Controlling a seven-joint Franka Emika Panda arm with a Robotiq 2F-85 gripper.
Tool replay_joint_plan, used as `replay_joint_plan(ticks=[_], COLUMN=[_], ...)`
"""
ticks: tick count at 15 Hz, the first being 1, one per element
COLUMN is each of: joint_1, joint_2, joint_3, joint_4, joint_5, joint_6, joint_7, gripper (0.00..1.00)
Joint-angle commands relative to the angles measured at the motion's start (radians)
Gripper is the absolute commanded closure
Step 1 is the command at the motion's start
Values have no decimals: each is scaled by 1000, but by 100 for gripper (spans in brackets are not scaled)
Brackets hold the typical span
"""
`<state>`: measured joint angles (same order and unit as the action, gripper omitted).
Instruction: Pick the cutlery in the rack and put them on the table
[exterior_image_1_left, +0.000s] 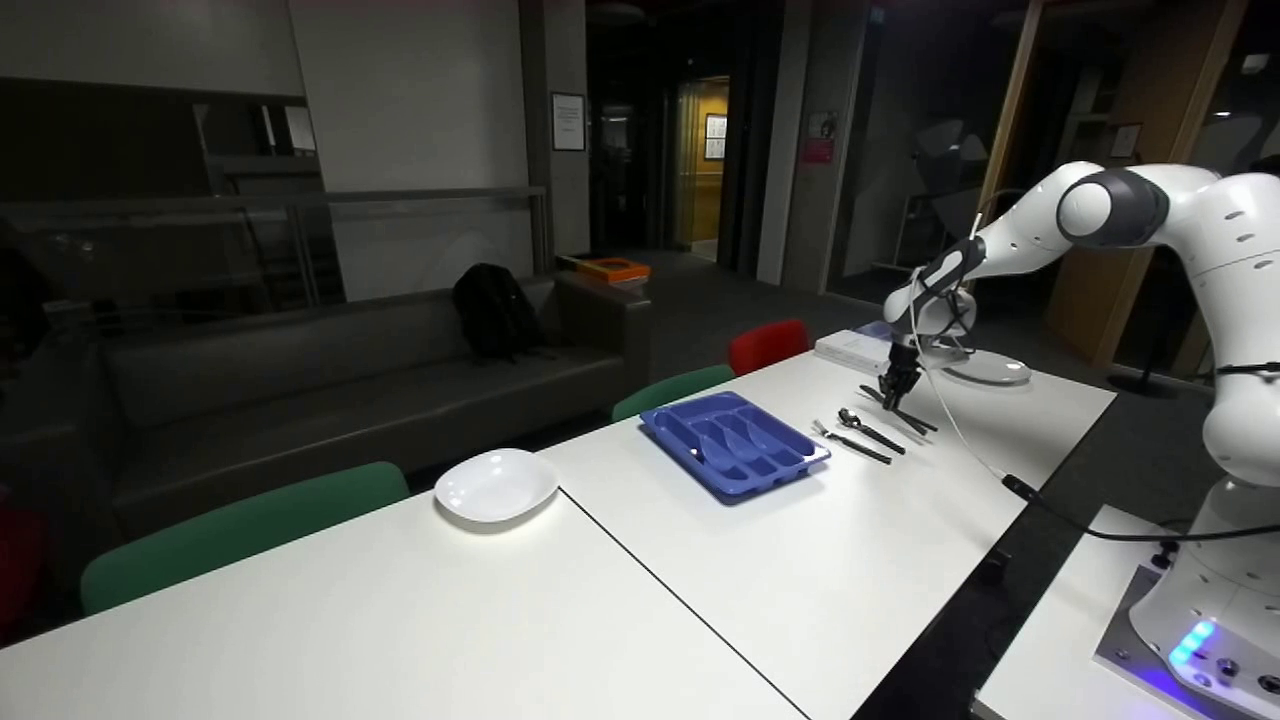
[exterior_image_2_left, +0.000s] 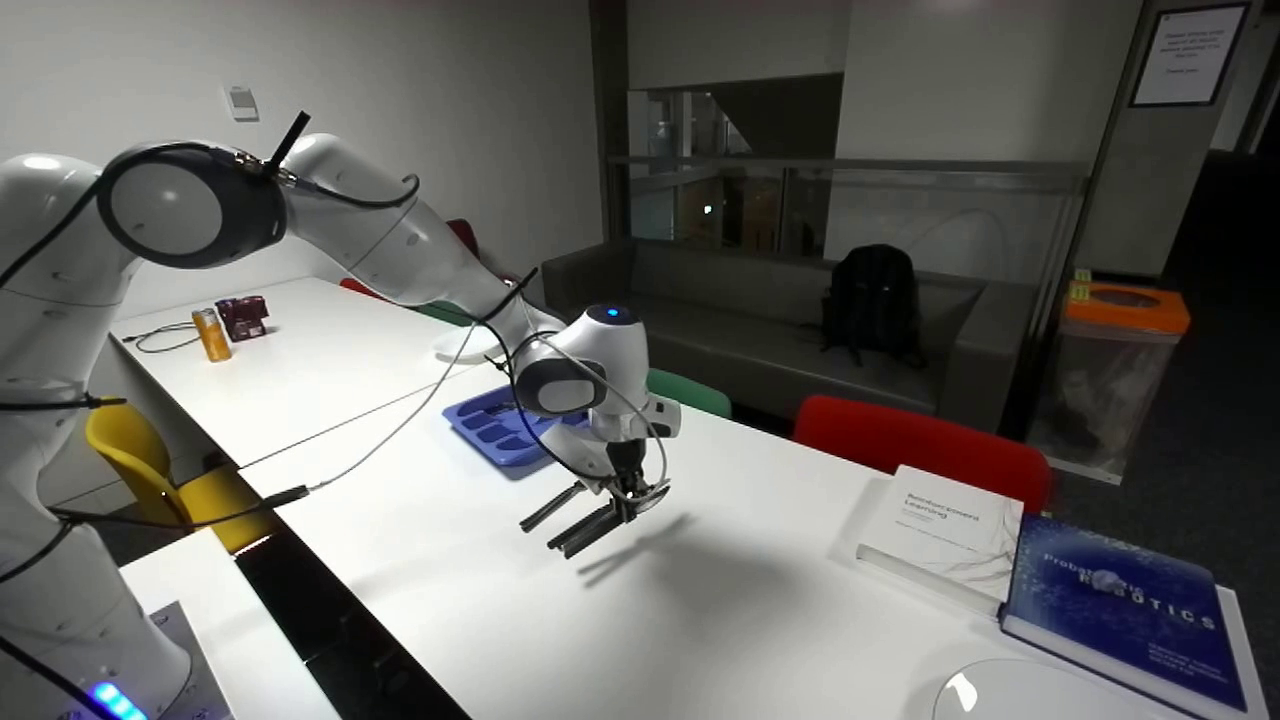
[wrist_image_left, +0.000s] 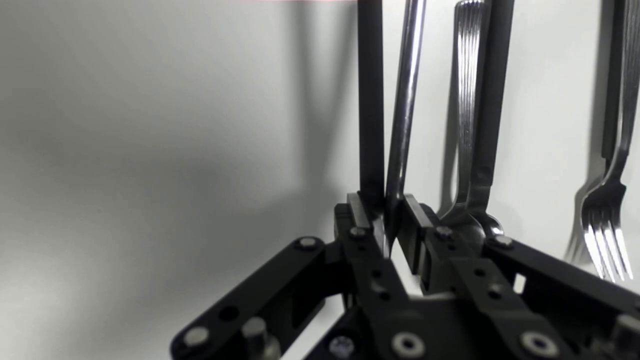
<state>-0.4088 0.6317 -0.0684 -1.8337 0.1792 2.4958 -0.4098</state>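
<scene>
1. As we look across in an exterior view, the black two-fingered pincer (exterior_image_1_left: 889, 405) hangs over the long white smooth-topped bench (exterior_image_1_left: 800, 560), pinching a thin pair of dark and silvery metal utensils (exterior_image_1_left: 917, 421). Between it and the shallow blue plastic ribbed tray (exterior_image_1_left: 780, 474) lie slim spoons (exterior_image_1_left: 878, 435) with dark and silvery handles, then similar slim forks (exterior_image_1_left: 853, 444), all running roughly parallel to that pair.

2. In an exterior view, the white robot wrist (exterior_image_2_left: 615, 370) hides part of the tray, the pair's handles aim at the bench's robot-side edge, and a shadow (exterior_image_2_left: 637, 548) falls apart from them. Off the surface, by my reading!

3. Now the wrist view, and it's tight: fingers (wrist_image_left: 414, 220) pressed onto a black handle (wrist_image_left: 371, 100) and a shiny silver handle (wrist_image_left: 406, 100), working ends mostly hidden. Here's the crux: the spoons sit just beside, bowls partly behind the nearer finger, long axes almost matching. I'd call it straight down, no twist, then a gentle release; throw that finger wide and it could clip a spoon.
</scene>
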Motion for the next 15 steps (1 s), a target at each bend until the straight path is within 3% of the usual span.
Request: replay_joint_plan(ticks=[1,2,3,9,10,15], joint_1=[-51,-54,-24,-31,-31,-24], joint_2=[7,1,10,11,11,18], joint_3=[29,31,10,15,15,9], joint_4=[37,32,16,20,20,33], joint_5=[9,8,-8,-7,-7,-48], joint_6=[-37,-35,-9,-9,-9,-31], joint_7=[-69,-78,-29,-40,-40,-62], gripper=[95,95,79,79,95,95])
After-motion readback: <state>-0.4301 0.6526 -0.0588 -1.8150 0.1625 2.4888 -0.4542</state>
